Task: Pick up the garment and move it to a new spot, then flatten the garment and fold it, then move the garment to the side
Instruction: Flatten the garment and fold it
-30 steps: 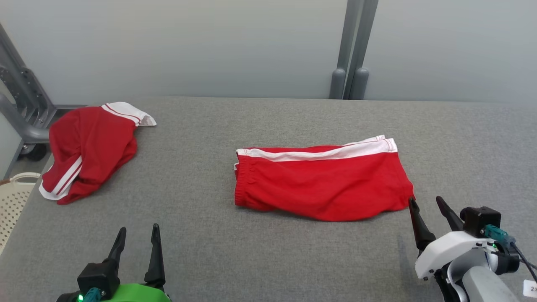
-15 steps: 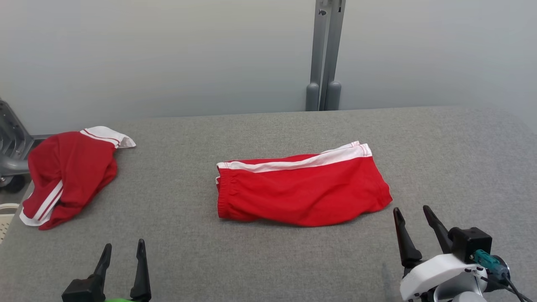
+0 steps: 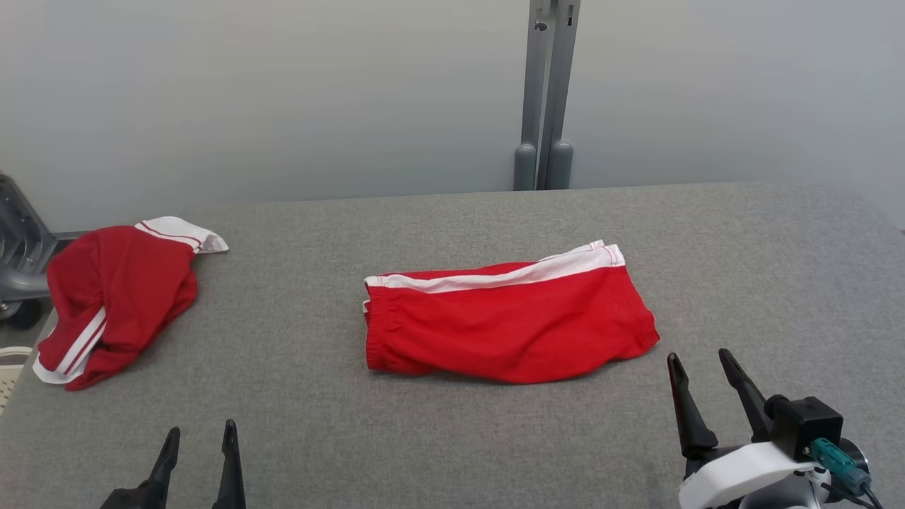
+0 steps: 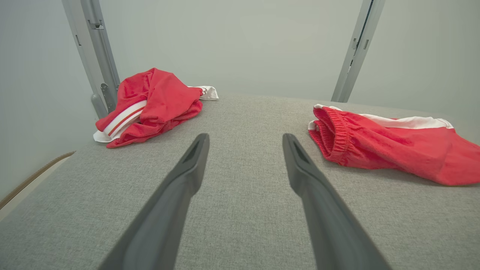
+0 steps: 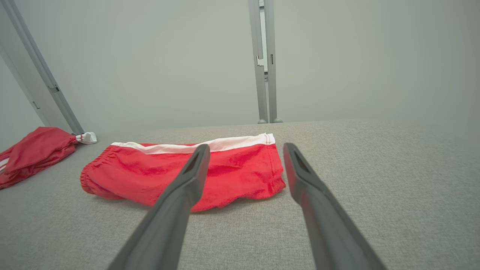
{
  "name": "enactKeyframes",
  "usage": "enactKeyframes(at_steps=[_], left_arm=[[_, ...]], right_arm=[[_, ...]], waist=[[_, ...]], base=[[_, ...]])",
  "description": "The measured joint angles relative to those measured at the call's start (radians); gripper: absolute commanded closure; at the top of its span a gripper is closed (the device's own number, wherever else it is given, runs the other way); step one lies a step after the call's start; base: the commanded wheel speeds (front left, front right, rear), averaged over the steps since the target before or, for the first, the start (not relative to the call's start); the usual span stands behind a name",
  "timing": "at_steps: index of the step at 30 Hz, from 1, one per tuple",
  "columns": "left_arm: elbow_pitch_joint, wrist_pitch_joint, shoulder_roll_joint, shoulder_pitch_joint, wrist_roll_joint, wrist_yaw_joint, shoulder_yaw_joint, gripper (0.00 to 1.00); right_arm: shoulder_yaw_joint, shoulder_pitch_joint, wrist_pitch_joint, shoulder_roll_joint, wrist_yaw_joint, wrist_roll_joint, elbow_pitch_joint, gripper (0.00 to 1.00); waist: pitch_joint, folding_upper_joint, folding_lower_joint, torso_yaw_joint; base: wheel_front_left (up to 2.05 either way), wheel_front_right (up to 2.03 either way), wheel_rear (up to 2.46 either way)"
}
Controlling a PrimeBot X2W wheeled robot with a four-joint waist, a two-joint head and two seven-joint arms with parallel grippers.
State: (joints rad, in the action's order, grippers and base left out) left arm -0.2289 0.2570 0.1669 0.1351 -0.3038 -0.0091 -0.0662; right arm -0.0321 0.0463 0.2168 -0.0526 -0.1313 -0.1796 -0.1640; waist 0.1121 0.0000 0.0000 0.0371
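The garment point(image 3: 509, 325) is a pair of red shorts with a white side stripe. It lies folded in half along its length in the middle of the grey table point(image 3: 452, 438), waistband to the left. My right gripper point(image 3: 698, 357) stands open just in front of its right hem, apart from the cloth. In the right wrist view the garment point(image 5: 142, 172) lies beyond the spread fingers of that gripper point(image 5: 245, 145). My left gripper point(image 3: 201, 430) is open near the front edge, holding nothing. In the left wrist view the garment point(image 4: 393, 146) lies to the right of the left gripper point(image 4: 245, 135).
A second red and white garment point(image 3: 120, 297) lies crumpled at the table's left edge. A grey post point(image 3: 544, 92) stands behind the table against the pale wall. A wheeled grey frame point(image 3: 18, 261) and a white basket point(image 3: 7, 367) are off the left side.
The head camera has tilted and turned, so the scene sits differently in the picture and both grippers show lower. Both stay open. Neither garment has moved on the table.
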Motion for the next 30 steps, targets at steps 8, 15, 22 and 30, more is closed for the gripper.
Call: enactKeyframes(at_steps=[8, 15, 22, 30], left_arm=[[0.007, -0.006, 0.007, 0.002, -0.002, 0.0, -0.011, 0.0], [0.014, -0.011, 0.008, 0.002, -0.002, 0.005, -0.022, 0.0], [0.025, -0.011, 0.011, -0.003, 0.003, 0.005, -0.039, 0.0], [0.04, -0.023, 0.013, -0.039, 0.017, -0.004, -0.074, 0.0]], right_arm=[[0.01, 0.006, -0.017, 0.0, 0.0, 0.004, 0.014, 0.0], [0.003, 0.003, -0.048, 0.001, 0.0, 0.012, 0.009, 0.0], [0.05, -0.088, -0.19, 0.002, 0.0, 0.016, -0.014, 0.0], [0.139, -0.319, -0.569, -0.011, 0.0, 0.072, -0.083, 0.0]], waist=[[-0.009, 0.0, 0.0, 0.002], [-0.021, 0.0, 0.0, 0.004], [-0.043, 0.0, 0.0, 0.018], [-0.09, 0.0, 0.0, 0.059]], base=[[0.0, 0.0, 0.0], [0.0, 0.0, 0.0], [0.0, 0.0, 0.0], [0.0, 0.0, 0.0]])
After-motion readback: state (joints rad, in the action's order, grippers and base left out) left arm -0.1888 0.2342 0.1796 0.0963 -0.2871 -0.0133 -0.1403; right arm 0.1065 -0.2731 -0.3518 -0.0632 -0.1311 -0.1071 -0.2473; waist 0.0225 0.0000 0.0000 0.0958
